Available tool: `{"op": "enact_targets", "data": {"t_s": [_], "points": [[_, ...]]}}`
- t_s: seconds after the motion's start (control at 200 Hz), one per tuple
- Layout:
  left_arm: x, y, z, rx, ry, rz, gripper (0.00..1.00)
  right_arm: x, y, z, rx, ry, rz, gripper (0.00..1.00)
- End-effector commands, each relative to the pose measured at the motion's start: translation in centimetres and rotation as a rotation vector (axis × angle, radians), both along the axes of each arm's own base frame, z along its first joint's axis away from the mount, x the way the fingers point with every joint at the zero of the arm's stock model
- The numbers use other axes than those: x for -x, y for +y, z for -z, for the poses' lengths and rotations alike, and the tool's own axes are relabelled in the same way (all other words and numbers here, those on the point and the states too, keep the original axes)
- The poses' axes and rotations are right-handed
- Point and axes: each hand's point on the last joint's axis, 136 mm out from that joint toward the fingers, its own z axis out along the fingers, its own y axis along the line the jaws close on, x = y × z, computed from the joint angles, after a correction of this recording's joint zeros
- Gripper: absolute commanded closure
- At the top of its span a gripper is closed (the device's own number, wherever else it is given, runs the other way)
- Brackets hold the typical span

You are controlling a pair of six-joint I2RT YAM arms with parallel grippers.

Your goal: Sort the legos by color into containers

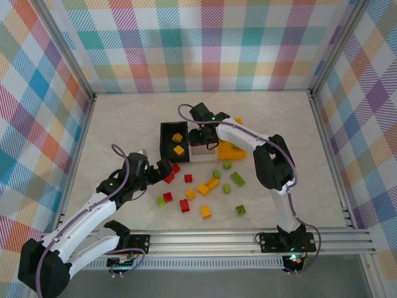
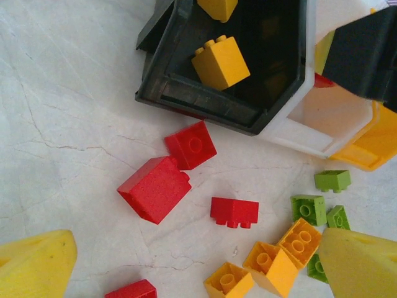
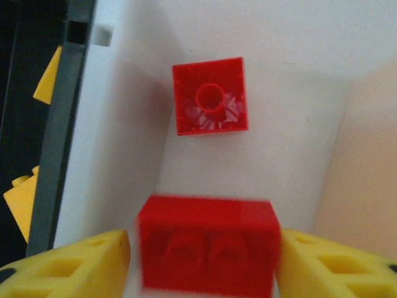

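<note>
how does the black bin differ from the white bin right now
The black bin holds yellow bricks; the white bin holds a red brick. The right gripper hangs over the white bin, a second red brick between its jaws; the black bin has none above it. Both are open-top, rectangular, side by side.

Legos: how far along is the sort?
Early. Done: two yellow bricks in the black bin, one red brick in the white bin. In hand: a second red brick between the right jaws over that bin, blurred. Left: over a dozen red, yellow and green legos loose on the table.
</note>
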Motion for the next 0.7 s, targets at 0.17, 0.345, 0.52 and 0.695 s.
{"op": "enact_targets", "data": {"t_s": [0.17, 0.345, 0.52, 0.695], "points": [[0.4, 0.4, 0.4, -0.026, 0.019, 0.013, 0.0, -0.5, 0.1, -4.0, -0.028, -0.065, -0.02, 0.28], [0.0, -0.2, 0.7, -0.076, 0.042, 0.077, 0.09, 2.1, -0.2, -7.0, -0.112, -0.114, -0.032, 0.28], [0.0, -1.6, 3.2, -0.212, 0.127, 0.174, 0.16, 5.7, -1.9, -7.1, -0.18, -0.112, -0.013, 0.28], [-0.7, -2.3, 5.8, -0.347, 0.173, 0.209, 0.27, 8.1, -3.9, -6.8, -0.212, -0.11, 0.018, 0.28]]}}
